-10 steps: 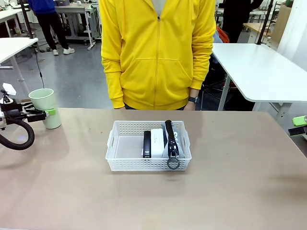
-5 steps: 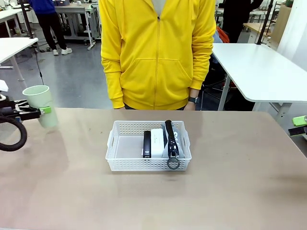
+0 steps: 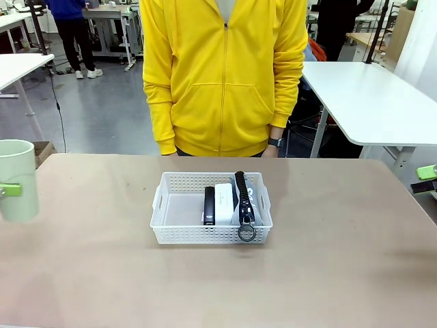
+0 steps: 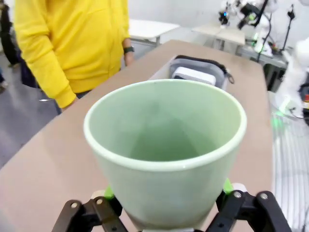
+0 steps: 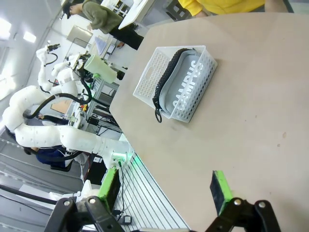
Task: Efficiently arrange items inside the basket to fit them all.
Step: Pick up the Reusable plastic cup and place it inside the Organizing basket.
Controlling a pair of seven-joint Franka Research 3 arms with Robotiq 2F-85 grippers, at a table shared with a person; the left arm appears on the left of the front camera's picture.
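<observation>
The pale green cup [image 4: 166, 150] sits upright between the fingers of my left gripper [image 4: 166, 200], which is shut on its lower body. In the front view the cup [image 3: 17, 179] hangs at the far left edge with a green pad [image 3: 8, 189] against it. The white basket [image 3: 167, 212] stands at the table's middle. It holds the black stapler [image 3: 209, 205], the small white box [image 3: 224, 197] and the grey zip pouch [image 3: 246, 203], which stands on edge along the right wall. My right gripper [image 5: 165, 191] is open over bare table, well away from the basket [image 5: 159, 67].
A person in a yellow hoodie [image 3: 222, 75] stands at the far side behind the basket, hands down. The basket's left half [image 3: 183, 208] is bare. White tables stand beyond on both sides. My left arm with the cup [image 5: 99, 67] appears far off in the right wrist view.
My left gripper has shut on the cup and carried it off the table, leftward and nearer the camera. The basket and its contents have not moved.
</observation>
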